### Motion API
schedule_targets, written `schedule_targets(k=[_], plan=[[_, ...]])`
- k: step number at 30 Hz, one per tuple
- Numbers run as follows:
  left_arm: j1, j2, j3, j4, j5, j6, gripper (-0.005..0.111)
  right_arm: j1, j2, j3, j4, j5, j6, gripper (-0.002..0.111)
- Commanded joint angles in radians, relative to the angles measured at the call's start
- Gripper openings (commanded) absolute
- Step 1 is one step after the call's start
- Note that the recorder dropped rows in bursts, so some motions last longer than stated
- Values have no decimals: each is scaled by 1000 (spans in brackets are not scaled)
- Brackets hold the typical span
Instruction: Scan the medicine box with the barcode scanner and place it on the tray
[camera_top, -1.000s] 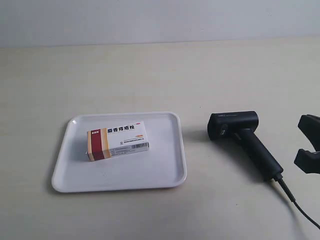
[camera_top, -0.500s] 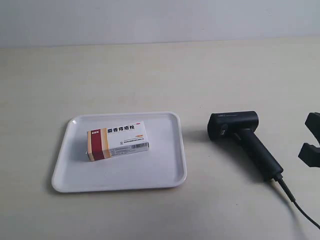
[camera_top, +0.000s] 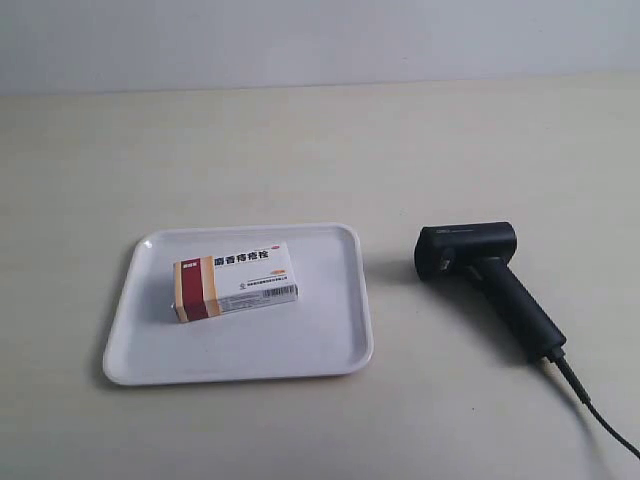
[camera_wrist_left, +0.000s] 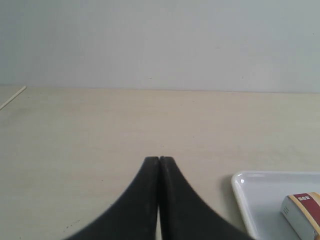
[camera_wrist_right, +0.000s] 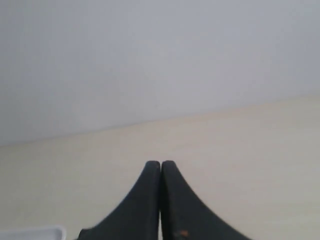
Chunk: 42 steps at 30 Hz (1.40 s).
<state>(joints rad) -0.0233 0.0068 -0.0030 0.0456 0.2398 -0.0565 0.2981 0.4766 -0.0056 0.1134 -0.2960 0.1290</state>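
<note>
The medicine box (camera_top: 236, 281) lies flat on the white tray (camera_top: 330, 340), its red and orange band at the view's left end. To the right of the tray, the black barcode scanner (camera_top: 487, 280) lies on its side on the table, its cable (camera_top: 598, 415) trailing to the lower right. Neither arm shows in the exterior view. The left gripper (camera_wrist_left: 159, 159) is shut on nothing, above bare table, with the tray's corner (camera_wrist_left: 245, 182) and one end of the box (camera_wrist_left: 305, 212) off to one side. The right gripper (camera_wrist_right: 160, 163) is shut too, holding nothing.
The table is a pale beige surface (camera_top: 300, 150) backed by a plain light wall (camera_top: 300, 40). A sliver of white tray rim (camera_wrist_right: 35, 232) shows at the edge of the right wrist view.
The dark gripper at the exterior view's right edge has drawn back out of the frame. Box, tray and scanner have not moved.
</note>
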Motion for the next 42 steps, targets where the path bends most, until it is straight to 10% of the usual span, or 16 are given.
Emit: schedule_targets(k=[1,11,42], plan=[[2,-7,3,-1,2,-3,2,-125,-204,6,-1,107,-6,0],[2,-7,3,-1,2,-3,2,-217,-477,6,-18,410,-58,0],[2,-7,3,-1,6,-3,2,-217,-477,6,-18,417,-51,0]])
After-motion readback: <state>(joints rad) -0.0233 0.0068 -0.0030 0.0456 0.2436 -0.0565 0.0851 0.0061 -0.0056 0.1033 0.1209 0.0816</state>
